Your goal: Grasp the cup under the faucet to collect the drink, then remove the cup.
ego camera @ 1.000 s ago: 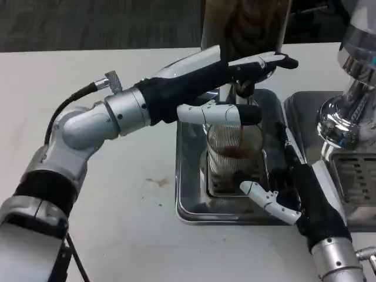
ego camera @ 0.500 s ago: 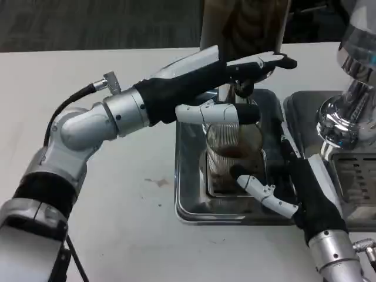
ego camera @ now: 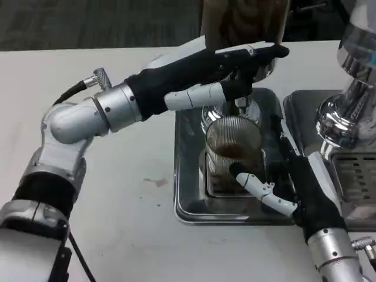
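Two hands working around the cup at the faucet

The left hand [ego camera: 226,70] is reaching rightward from a bent forearm, fingers extended over the faucet [ego camera: 244,103]; whether it is pressing anything, I cannot tell. In front of it, the ribbed cup [ego camera: 232,147] is standing in the metal tray [ego camera: 187,182], the right hand [ego camera: 288,188] open beside it on the near right.

Saw my right hand [ego camera: 281,187] open beside ribbed cup [ego camera: 232,150] in steel tray [ego camera: 187,200]; left hand [ego camera: 226,73] reached over faucet [ego camera: 242,104].
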### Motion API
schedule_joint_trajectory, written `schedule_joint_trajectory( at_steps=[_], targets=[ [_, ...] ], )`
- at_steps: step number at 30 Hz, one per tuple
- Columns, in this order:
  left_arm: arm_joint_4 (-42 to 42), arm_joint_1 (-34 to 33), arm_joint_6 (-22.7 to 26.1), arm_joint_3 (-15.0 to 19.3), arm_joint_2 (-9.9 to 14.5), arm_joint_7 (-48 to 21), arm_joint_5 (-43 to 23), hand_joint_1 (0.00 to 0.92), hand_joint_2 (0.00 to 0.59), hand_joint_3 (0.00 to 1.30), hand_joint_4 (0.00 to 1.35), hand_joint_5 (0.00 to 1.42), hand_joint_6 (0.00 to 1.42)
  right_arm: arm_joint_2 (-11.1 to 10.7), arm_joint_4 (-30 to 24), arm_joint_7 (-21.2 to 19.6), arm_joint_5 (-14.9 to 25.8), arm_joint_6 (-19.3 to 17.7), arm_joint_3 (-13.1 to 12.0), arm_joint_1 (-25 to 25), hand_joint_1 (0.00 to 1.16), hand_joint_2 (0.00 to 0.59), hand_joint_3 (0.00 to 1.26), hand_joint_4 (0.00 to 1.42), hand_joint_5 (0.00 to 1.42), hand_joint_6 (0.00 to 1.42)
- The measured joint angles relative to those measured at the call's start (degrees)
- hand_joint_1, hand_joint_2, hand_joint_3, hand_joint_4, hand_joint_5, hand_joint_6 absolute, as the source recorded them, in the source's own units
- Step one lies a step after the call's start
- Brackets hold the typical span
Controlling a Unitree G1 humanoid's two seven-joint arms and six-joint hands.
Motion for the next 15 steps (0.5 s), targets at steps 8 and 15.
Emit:
schedule_joint_trajectory(
  at_steps=[8, 15],
  targets=[
    [-1.13, 0.38, 3.59, 2.04, -0.89, -2.89, -2.06, 0.0, 0.072, 0.15, 0.01, 0.08, 0.03, 0.09, 0.1, -0.15, -0.1, 0.0, 0.0, 0.02, 0.56, 0.2, 0.0, 0.0, 0.0, 0.0],
    [-2.17, 0.45, 5.55, 3.73, -1.66, -4.61, -3.63, 0.0, 0.072, 0.15, 0.01, 0.08, 0.04, 0.25, 0.15, -0.65, -0.13, -0.34, -0.01, 0.05, 0.57, 0.198, 0.0, 0.0, 0.0, 0.0]
  ],
)
